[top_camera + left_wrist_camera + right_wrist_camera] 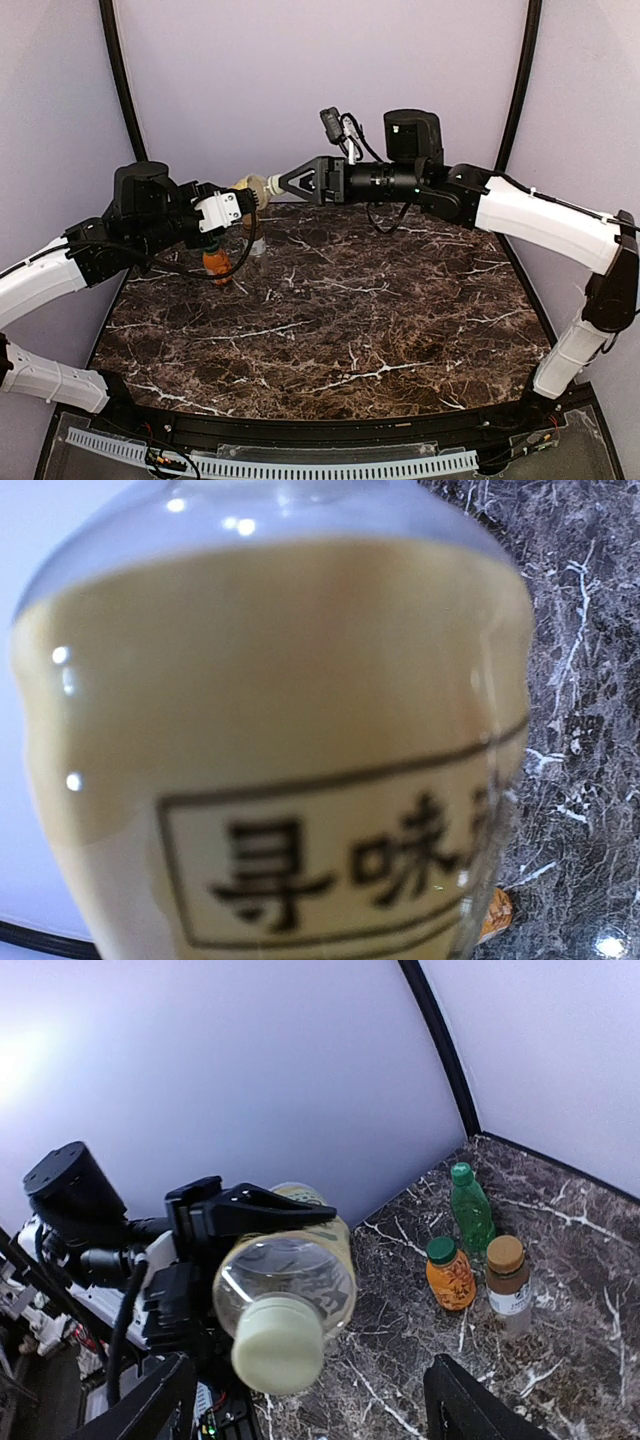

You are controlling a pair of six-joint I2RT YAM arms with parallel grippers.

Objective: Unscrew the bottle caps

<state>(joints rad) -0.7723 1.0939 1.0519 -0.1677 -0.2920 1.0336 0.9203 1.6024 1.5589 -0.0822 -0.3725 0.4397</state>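
From above, your left gripper [235, 205] reached level near the table's [400, 330] far-left corner, clamped on the tea bottle [241, 184]. Your right gripper [275, 186] faced its cream cap [258, 190], spread.

Left wrist: glossy clear plastic, beige label [330, 870].

Right wrist: the round cap sat between parted fingers [150, 1405].

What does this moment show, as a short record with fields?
left gripper: shut on the tall yellow tea bottle, held sideways
right gripper: open, fingers either side of the cream-white plastic cap, not closed on it
cap state: on the bottle
standing on dark marble table: slim green bottle, orange juice bottle, short brown bottle, all capped
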